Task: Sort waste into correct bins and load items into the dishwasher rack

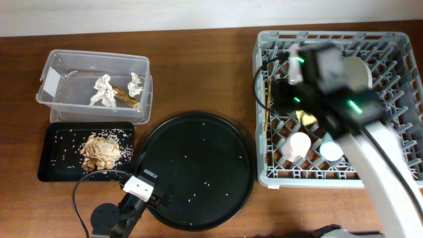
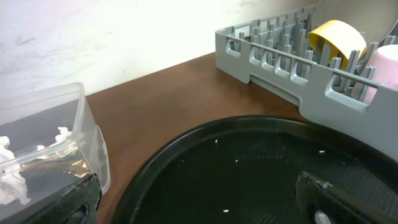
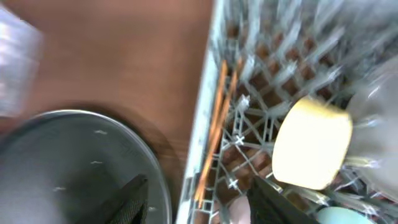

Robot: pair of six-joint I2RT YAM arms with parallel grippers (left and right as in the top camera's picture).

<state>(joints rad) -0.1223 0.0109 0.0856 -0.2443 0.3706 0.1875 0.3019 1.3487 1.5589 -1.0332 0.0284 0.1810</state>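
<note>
The grey dishwasher rack (image 1: 396, 53) on the right holds a pink cup (image 1: 295, 145), a blue cup (image 1: 332, 151), a yellow bowl (image 1: 305, 119), a pale plate (image 1: 357, 69) and chopsticks (image 1: 266, 109) along its left wall. My right gripper (image 1: 285, 96) is moving fast, open and empty over the rack's left side; its wrist view shows the chopsticks (image 3: 216, 121) and yellow bowl (image 3: 311, 143) below the open jaws (image 3: 199, 205). The clear tub (image 1: 59, 66) holds white paper scraps (image 1: 102, 91) and a golden wrapper (image 1: 125, 98). The shallow black tray (image 1: 53, 168) holds the food lump (image 1: 100, 151) and rice. My left gripper (image 1: 151, 193) is open and empty.
The big round black tray (image 1: 198, 165) lies at the table's middle with scattered rice grains; my left jaws (image 2: 199, 208) sit low over its near-left rim (image 2: 249, 162). The left wrist view also shows the tub (image 2: 56, 137) and rack (image 2: 273, 56). A black cable loops at the front left.
</note>
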